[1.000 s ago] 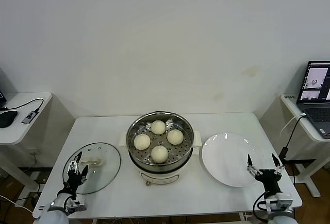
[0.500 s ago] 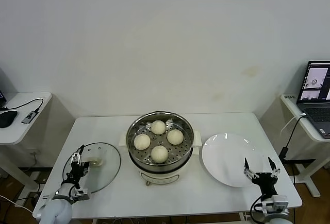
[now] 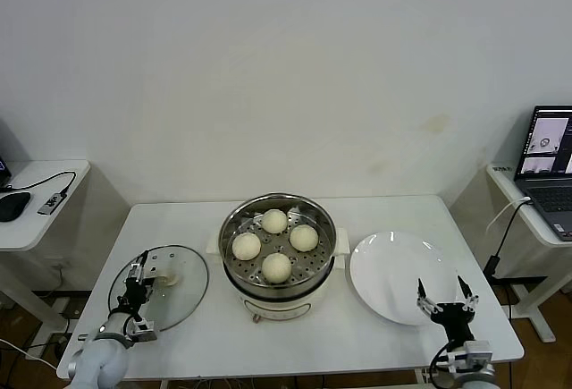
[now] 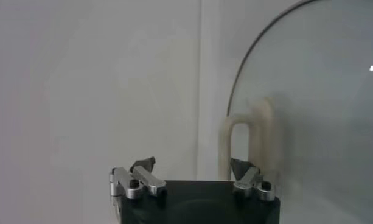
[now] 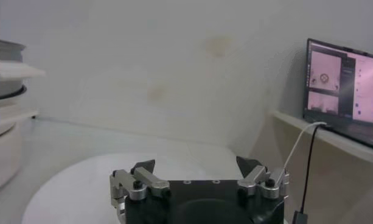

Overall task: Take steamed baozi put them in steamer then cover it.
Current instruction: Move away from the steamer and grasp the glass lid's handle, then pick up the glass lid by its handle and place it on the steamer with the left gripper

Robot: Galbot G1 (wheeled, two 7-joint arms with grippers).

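At lower left of the head view, the left gripper (image 3: 137, 286) sits over the cover (image 3: 161, 288), its jaws partly open astride the cream handle (image 4: 252, 141), holding nothing yet. A grip off-centre could tip the glass. Mid-frame, four steamed baozi (image 3: 276, 266) lie in the steamer (image 3: 277, 255). Lower right, the right gripper (image 3: 444, 299) waits wide open and empty by the plate (image 3: 393, 273).

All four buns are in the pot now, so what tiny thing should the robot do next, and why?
Probably close the left gripper on the glass lid's handle. All four baozi already sit in the steamer, which has no cover on, and the lid lies on the table beside it with the handle between the left fingers. The right gripper waits by the plate.
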